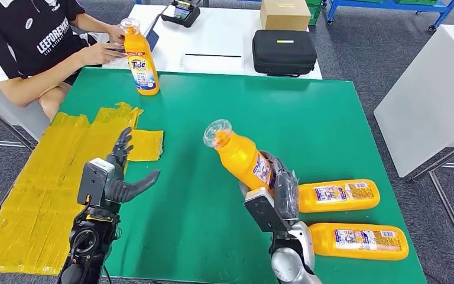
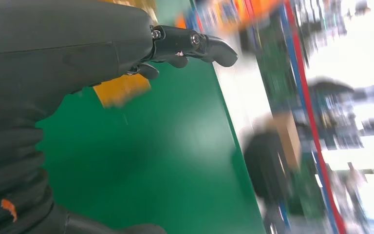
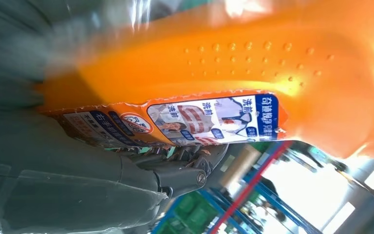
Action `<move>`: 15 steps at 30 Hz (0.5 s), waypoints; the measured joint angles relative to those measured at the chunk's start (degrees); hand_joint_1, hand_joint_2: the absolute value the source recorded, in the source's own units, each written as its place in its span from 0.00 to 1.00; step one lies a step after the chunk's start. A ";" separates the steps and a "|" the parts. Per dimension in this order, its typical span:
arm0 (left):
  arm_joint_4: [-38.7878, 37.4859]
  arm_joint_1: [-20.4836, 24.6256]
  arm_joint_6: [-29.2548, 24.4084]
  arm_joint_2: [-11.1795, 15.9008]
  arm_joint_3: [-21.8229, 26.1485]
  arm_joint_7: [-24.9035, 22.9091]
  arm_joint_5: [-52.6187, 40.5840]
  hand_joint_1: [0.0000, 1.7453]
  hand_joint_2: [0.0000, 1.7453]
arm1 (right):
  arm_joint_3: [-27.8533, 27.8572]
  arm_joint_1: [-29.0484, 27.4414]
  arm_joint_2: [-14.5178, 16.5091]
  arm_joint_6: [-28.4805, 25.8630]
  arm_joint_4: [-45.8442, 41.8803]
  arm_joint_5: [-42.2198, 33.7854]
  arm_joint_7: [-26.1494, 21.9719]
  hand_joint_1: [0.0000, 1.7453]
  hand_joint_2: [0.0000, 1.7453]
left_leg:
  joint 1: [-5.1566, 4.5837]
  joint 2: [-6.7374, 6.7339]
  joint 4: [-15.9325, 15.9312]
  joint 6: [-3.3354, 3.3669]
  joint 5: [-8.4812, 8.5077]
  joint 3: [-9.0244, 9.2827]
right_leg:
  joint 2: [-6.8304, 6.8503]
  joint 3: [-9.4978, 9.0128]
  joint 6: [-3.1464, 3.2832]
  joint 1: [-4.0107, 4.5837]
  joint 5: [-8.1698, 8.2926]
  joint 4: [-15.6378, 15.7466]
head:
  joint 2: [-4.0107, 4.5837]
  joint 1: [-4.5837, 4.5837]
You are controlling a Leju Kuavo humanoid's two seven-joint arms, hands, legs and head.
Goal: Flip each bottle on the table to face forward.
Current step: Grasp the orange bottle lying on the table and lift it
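Right robot hand [image 1: 275, 192] clamped on tilted orange bottle [image 1: 240, 155], lifted above green desk [image 1: 307, 118] near its middle. Left robot hand [image 1: 120, 177] empty, fingers spread. Risk: slipping from loose grasp, knocking two lying bottles [image 1: 338, 195] beside.

A green table [image 1: 331, 118] carries yellow sheets [image 1: 41, 177] at its left, one upright orange bottle [image 1: 141, 59] at the back — and two bottles [image 1: 338, 195] [image 1: 359, 241] lying flat at the right.

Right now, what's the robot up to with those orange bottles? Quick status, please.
Right hand grips a tilted bottle. Left hand open, empty. Standing bottle far side; two lying bottles. Nothing blocking.
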State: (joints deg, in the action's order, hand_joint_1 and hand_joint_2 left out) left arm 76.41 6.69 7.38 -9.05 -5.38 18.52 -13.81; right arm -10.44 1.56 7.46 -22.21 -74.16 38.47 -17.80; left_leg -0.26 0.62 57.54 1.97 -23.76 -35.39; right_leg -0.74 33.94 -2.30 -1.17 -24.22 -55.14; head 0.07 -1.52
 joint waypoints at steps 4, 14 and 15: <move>1.01 0.90 6.28 0.77 -2.50 -0.75 3.96 0.00 1.00 | 0.12 1.82 0.86 -0.25 0.07 -4.35 -3.57 1.00 1.00 | 0.00 0.00 0.00 0.00 0.00 -0.01 | 0.00 0.02 0.00 0.00 0.00 0.00 | 0.00 0.01; 3.69 2.38 11.34 2.47 -9.49 -1.02 7.23 0.00 1.00 | -1.30 4.56 2.08 4.40 1.62 -16.10 -10.42 1.00 1.00 | 0.00 0.00 0.00 0.00 0.00 -0.04 | 0.00 0.03 0.00 0.00 0.00 -0.01 | 0.00 0.00; 3.74 2.71 11.56 2.58 -9.98 -1.07 7.53 0.00 1.00 | -1.55 4.95 2.11 4.61 1.92 -16.61 -10.62 1.00 1.00 | 0.00 0.00 0.00 0.00 0.00 -0.04 | 0.00 0.03 0.00 0.00 0.00 -0.01 | 0.00 0.00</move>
State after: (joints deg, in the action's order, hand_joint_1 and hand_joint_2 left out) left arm 80.14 9.40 18.93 -6.47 -15.36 17.45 -6.28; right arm -11.99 6.51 9.57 -17.60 -72.24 21.86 -28.42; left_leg -0.26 0.63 57.54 1.97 -23.76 -35.43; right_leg -0.74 33.96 -2.30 -1.17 -24.22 -55.15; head 0.07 -1.52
